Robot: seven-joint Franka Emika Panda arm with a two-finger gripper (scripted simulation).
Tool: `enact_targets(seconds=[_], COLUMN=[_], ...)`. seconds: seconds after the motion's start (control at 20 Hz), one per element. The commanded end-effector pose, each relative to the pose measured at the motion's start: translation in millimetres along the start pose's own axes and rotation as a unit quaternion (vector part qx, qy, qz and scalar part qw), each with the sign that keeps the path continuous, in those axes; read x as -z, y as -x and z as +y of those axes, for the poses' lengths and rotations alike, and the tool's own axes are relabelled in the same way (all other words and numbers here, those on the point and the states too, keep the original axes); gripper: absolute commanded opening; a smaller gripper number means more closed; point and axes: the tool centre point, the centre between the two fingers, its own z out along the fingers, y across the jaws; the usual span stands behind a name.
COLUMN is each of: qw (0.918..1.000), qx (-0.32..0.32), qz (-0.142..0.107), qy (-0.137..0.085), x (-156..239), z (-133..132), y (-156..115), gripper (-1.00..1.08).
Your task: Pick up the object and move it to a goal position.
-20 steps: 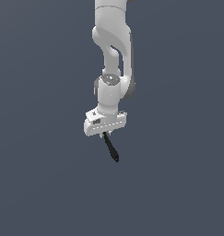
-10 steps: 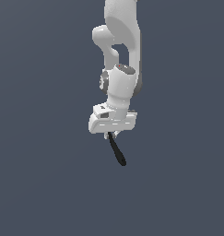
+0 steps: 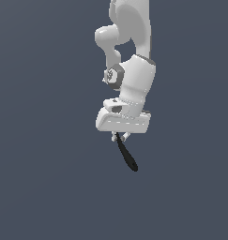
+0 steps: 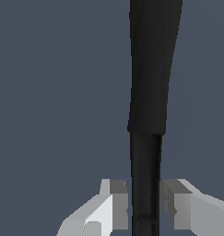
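The white arm [image 3: 134, 28] descends from the top of the exterior view, its wrist section angled slightly toward that view's left, with the hand body sitting roughly level below it. The gripper [image 3: 120, 137] points downward. Its jaws pinch the thin handle of the black spatula [image 3: 126, 154]; in the wrist view both grey pads [image 4: 119, 203] sit against the handle's sides with the rod between them. The spatula hangs below the hand, tilted down toward the exterior view's right, seen edge-on as a slim dark rod widening at its lower end. It is suspended against the plain grey-blue background, touching nothing else.
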Motion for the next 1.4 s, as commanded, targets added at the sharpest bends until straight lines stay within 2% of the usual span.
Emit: enact_targets(seconds=[0.0, 0.4, 0.75, 1.0, 1.35], qw=[0.9998, 0.9957, 0.9864, 0.9743, 0.9497], qx=[-0.010, -0.041, -0.073, -0.099, -0.138], qz=[0.012, 0.049, 0.086, 0.117, 0.161], qy=[0.016, 0.067, 0.120, 0.165, 0.230], x=[11, 47, 86, 122, 178], z=[1, 2, 1, 0, -7], y=[-14, -56, -96, -128, -171], gripper=[-1.00, -1.00, -1.00, -1.00, -1.00])
